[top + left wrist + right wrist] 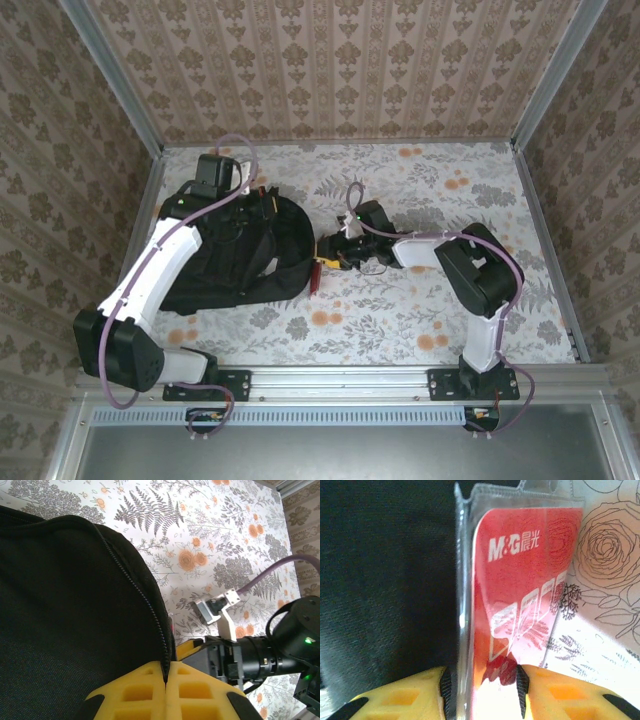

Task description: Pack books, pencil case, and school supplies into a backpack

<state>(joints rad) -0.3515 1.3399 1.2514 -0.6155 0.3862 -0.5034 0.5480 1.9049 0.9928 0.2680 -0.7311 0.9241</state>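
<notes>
Backpack (pixel 65 610) zip edge tight between left fingers (pixel 135 692); red stationery pack between right fingers (pixel 405 700), grip unclear.

The backpack (pixel 235 255) is lying on the left half of the table (pixel 420 320). Just beside its right edge, the stationery pack is standing on edge between the right gripper's (pixel 482 682) fingers (pixel 405 700). Over at the bag's far rim, the left gripper (pixel 166 667) is pinching the zip seam (pixel 145 600).
</notes>
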